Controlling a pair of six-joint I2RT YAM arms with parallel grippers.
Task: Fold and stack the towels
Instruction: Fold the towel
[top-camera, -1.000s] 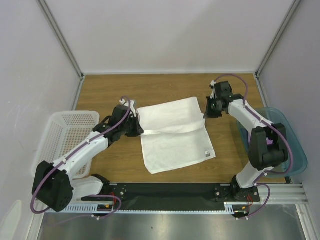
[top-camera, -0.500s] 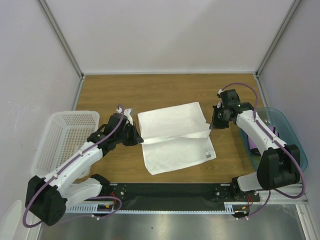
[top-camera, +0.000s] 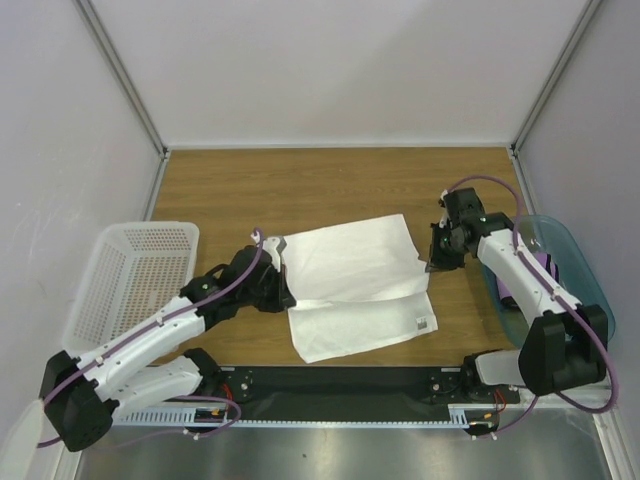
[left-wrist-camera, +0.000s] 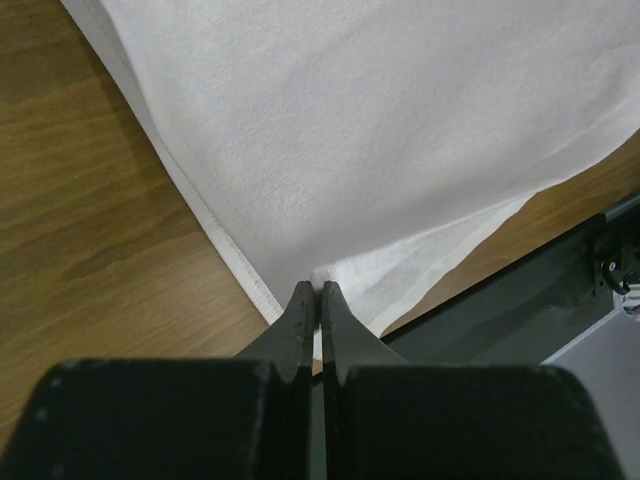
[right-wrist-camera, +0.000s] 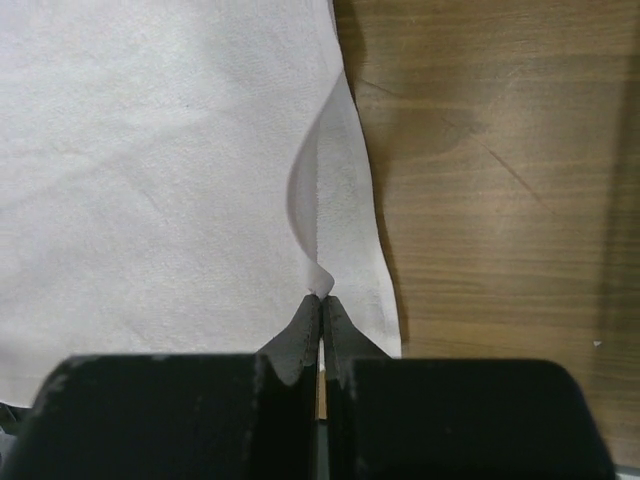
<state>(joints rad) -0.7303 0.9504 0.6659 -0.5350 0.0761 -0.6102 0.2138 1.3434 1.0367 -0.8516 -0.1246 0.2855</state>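
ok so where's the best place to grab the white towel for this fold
The white towel is best pinched at its top layer's two near corners, one from each side, as the left pincer and right pincer do. It lies thin and flat, so only edges offer a bite.

Soft matt white cloth towel (top-camera: 350, 262), smooth wood-grain table (top-camera: 330, 185) — slight sheen, perforated white plastic basket (top-camera: 140, 262)

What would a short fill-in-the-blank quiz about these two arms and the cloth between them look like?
The left pincer and the right pincer are both shut on the ___ towel.
The basket with holes stands on the ___ arm's side.
The teal bin stands on the ___ arm's side.
Missing words: white; left; right.
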